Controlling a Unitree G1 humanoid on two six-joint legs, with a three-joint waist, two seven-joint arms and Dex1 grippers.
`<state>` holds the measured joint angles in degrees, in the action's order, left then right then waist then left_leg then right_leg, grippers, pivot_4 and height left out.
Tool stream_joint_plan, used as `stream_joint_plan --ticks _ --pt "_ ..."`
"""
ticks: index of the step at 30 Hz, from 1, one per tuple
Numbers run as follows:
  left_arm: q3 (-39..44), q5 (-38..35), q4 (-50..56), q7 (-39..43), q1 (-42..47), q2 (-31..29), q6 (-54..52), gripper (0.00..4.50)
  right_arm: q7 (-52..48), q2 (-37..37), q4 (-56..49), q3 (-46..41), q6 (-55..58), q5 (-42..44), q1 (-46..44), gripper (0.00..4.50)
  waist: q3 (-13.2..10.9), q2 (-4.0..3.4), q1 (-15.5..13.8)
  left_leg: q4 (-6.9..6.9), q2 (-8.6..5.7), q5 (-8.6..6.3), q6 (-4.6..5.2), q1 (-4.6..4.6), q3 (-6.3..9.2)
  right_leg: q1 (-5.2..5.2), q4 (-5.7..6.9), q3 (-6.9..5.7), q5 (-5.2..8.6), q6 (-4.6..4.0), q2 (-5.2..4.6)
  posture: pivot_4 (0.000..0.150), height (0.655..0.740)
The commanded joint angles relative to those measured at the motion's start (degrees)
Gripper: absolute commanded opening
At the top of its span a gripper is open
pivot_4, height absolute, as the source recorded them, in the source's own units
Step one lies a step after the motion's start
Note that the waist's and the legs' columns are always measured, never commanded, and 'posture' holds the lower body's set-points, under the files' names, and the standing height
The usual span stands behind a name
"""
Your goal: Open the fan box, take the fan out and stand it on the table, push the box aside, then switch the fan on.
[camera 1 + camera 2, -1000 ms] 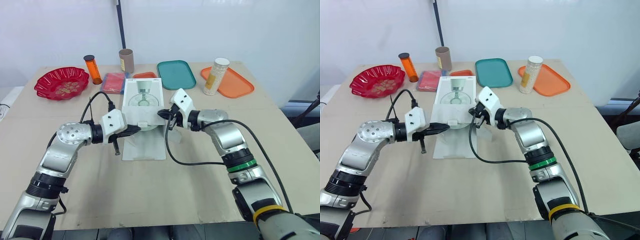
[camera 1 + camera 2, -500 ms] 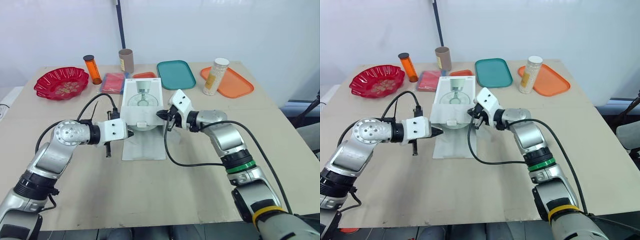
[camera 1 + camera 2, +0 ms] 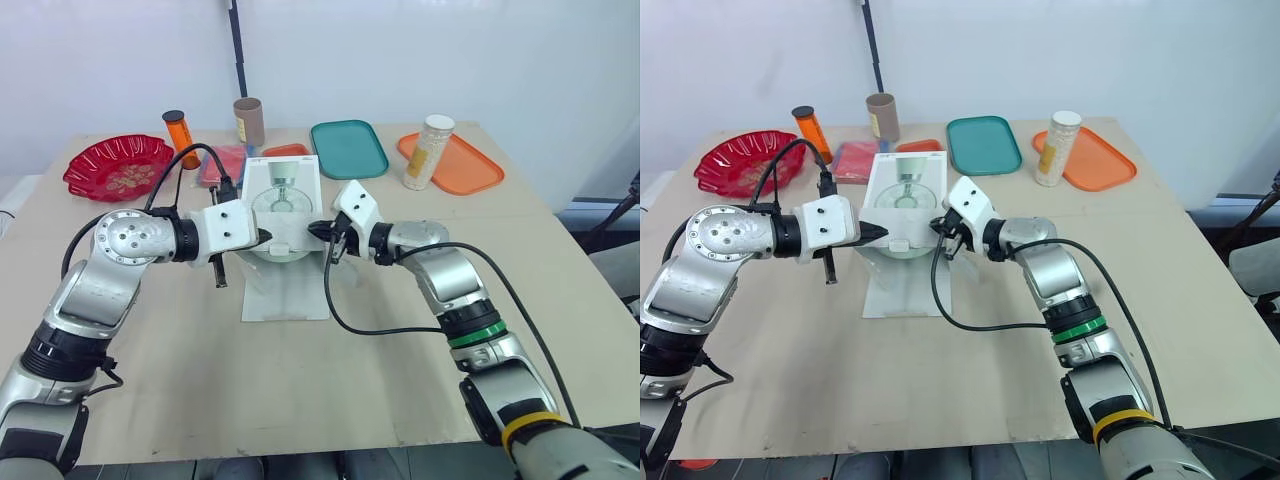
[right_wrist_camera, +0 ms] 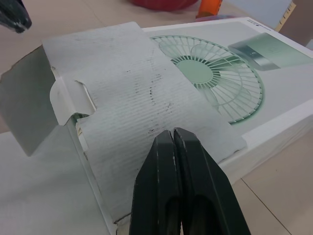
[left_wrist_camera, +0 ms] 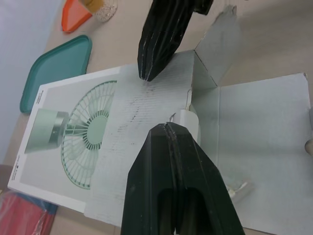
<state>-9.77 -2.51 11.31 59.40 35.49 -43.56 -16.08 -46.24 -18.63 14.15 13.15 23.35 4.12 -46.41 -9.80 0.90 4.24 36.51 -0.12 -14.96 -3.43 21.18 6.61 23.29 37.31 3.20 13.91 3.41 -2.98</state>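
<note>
The white fan box [image 3: 285, 185], printed with a pale green fan, lies flat mid-desk [image 3: 300, 390], its near-end lid flap [image 3: 287, 295] spread open.

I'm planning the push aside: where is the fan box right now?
The fan box lies on the table, central in the left eye view, between the left gripper and right gripper, with the teal tray behind it to the right.

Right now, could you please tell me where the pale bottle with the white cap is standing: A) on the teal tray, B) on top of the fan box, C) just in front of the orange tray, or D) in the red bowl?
C: the pale bottle stands upright just in front of the left end of the orange tray, at the far side of the table.
</note>
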Motion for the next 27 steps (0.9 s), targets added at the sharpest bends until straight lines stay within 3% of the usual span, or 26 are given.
stream_joint_plan --ticks 1,13,20,27 --pt "-1.9 1.9 -2.5 2.5 1.7 -1.7 3.7 0.0 -0.7 0.6 0.6 1.1 0.4 -0.3 0.4 0.04 0.0 0.0 0.0 0.0 0.0 0.0 0.0 0.0 0.0 0.0 0.0 0.0 0.0 0.0 0.0 0.15 0.74" --pt "-5.6 5.7 -8.5 11.1 4.2 -5.2 12.4 0.0 0.3 0.9 -0.5 1.0 0.9 -0.5 1.3 0.04 0.0 0.0 0.1 0.0 0.01 0.0 0.0 0.0 0.0 0.01 0.0 0.01 0.0 0.0 0.03 0.15 0.74" --pt "-4.8 6.7 -9.9 16.1 5.3 -10.6 16.6 0.0 0.4 1.2 -0.8 1.1 0.9 -0.6 1.7 0.04 0.0 0.0 0.1 0.0 0.01 0.0 0.01 0.01 0.0 0.01 0.0 0.01 0.0 0.0 0.03 0.15 0.74" --pt "-5.4 11.2 -16.1 15.9 5.3 -14.4 22.5 0.0 0.2 1.3 -0.6 1.5 0.6 -0.9 1.9 0.04 0.0 0.0 0.1 0.01 0.02 -0.01 0.01 0.01 0.0 0.0 0.01 0.02 0.01 -0.01 0.05 0.15 0.74"
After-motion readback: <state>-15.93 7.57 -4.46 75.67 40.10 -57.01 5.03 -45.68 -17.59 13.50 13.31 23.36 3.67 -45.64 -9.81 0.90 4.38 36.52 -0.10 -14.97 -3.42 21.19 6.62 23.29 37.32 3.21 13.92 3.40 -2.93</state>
